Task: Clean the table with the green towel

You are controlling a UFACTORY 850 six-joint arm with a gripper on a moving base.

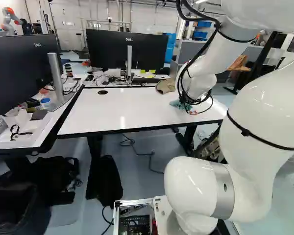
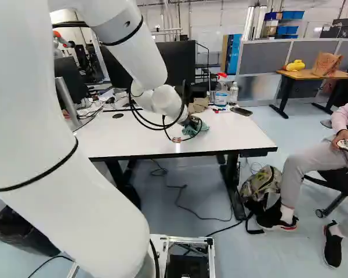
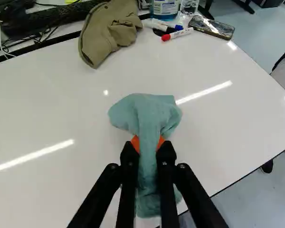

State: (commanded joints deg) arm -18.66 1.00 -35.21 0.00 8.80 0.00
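hand (image 2: 194, 124): pinching 1 green towel (image 3: 149, 114) | white tabletop (image 3: 52, 99): 1 cap (image 3: 107, 31), 1 phone (image 3: 212, 27) | room: 2 monitors (image 1: 108, 49), 1 camo backpack (image 2: 262, 184) near it

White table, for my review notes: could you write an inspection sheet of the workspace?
Surface: white table, glossy, with streaks of reflected light.
Job's things: green towel, bunched.
Clutter: tan cap, markers and phone toward the far side.
Gripper: shut on the towel, orange pads against it.
Cables: black cables looped at the arm's wrist; floor cable under the table.
Surroundings: monitor behind; backpack by a table leg.
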